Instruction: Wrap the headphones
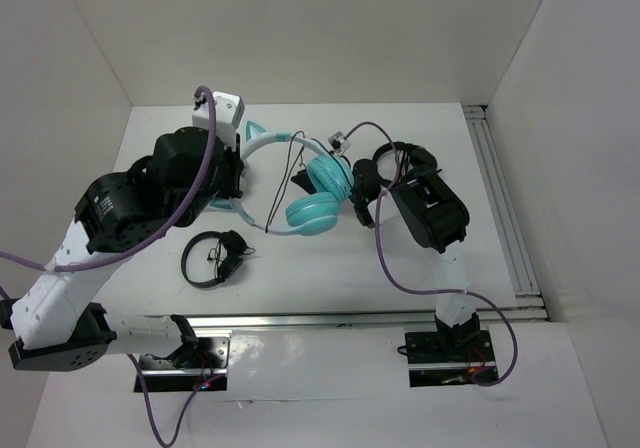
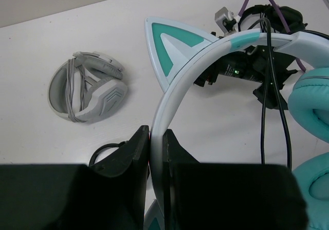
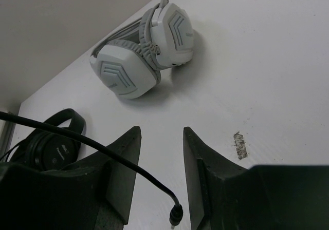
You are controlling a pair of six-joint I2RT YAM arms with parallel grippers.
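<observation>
Where the two arms meet over the middle of the white bench (image 1: 300,278), the teal over-ear headphones (image 1: 325,180) sit between them, with the padded ear cups on the right arm's side. They have a white plastic headband (image 2: 205,60) and small teal cat ears. The left gripper (image 2: 157,137) is clamped tight on the headband, its black fingers (image 2: 131,153) pinching the band on both faces just below one cat ear (image 2: 177,42). The thin black cable (image 2: 263,101) drops across the band close to the cups.

The right gripper (image 3: 161,132) stands partly spread, and bare bench shows through the gap. The cable's end crosses one finger and the small plug (image 3: 175,217) hangs in the gap close to the other finger; I cannot tell whether it touches either. Those jaws grip nothing.

A grey-white padded headset (image 3: 144,60) lies folded on the bench farther out, apart from both grippers. A pair of black headphones (image 1: 215,258) lies flat on the bench nearer the arm bases, just beside the left arm.
</observation>
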